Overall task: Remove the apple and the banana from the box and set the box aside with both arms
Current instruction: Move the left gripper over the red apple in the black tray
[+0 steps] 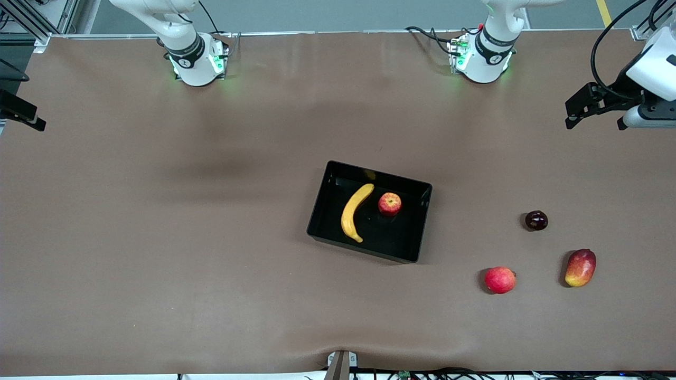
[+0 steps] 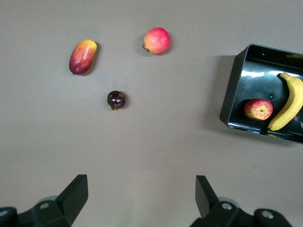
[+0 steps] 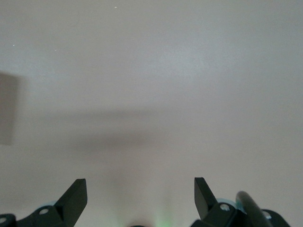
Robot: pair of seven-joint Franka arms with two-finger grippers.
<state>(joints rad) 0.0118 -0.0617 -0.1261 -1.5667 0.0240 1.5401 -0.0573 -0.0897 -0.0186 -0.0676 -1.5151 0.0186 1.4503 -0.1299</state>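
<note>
The glossy black box (image 1: 422, 211) sits mid-table, and the left wrist view catches one end of the box (image 2: 232, 94). Inside it lie the curved yellow banana (image 1: 354, 212) and the small red apple (image 1: 390, 203), side by side and apart; the left wrist view shows the banana (image 2: 289, 104) and the apple (image 2: 258, 109) too. My left gripper (image 1: 594, 119) hangs high over the left arm's end of the table, left gripper (image 2: 142, 198) open and empty. My right gripper (image 1: 24, 113) hangs over the right arm's end, right gripper (image 3: 140, 198) open over bare table.
Three loose fruits lie toward the left arm's end: a dark round fruit (image 1: 536, 220), a plain red round fruit (image 1: 499, 279) and a red-and-yellow mango (image 1: 580, 267), the last two nearer the front camera. A camera mount (image 1: 340, 364) pokes up at the table's near edge.
</note>
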